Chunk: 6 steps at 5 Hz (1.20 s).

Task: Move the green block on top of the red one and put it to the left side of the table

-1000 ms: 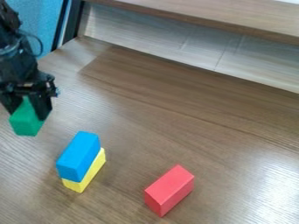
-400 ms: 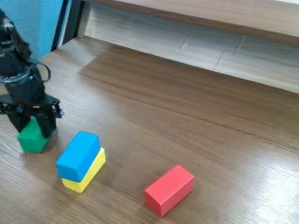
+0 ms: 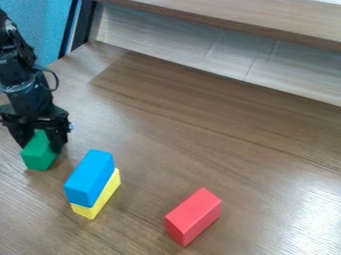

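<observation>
At the view's left, end effector (image 3: 41,141) closed on green block (image 3: 39,157), held between fingertips (image 3: 59,142)

A wood-grain table (image 3: 246,149) catches glare at right, with pale panelling (image 3: 180,45) and blue fabric (image 3: 37,22) behind.

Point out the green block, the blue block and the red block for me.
Green block (image 3: 39,154): camera view, on its side below the gripper.
Blue block (image 3: 89,178): camera view, on its upper part.
Red block (image 3: 193,210): camera view, on its top face.
</observation>
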Each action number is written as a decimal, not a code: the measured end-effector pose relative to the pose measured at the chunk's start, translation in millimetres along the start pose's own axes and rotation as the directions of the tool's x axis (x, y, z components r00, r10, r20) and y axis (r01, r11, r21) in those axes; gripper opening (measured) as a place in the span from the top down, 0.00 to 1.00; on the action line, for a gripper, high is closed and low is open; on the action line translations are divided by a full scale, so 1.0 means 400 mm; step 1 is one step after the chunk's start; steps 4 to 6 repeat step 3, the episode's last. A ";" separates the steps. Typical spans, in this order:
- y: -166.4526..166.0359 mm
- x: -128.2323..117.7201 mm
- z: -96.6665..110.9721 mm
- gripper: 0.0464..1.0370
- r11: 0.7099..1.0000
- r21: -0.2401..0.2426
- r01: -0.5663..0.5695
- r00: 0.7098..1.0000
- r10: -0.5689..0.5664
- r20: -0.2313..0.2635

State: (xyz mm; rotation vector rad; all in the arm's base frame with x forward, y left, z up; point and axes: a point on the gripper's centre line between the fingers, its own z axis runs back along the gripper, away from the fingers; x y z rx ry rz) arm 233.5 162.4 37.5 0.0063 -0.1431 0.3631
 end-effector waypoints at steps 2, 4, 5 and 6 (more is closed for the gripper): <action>-0.040 0.006 0.123 0.04 0.998 -0.060 0.000 0.996 0.006 0.092; -0.065 -0.010 0.185 0.04 0.995 -0.096 -0.005 0.993 0.016 0.115; -0.065 -0.010 0.185 0.04 0.995 -0.096 -0.005 0.993 0.016 0.115; -0.065 -0.010 0.185 0.04 0.995 -0.096 -0.005 0.993 0.016 0.115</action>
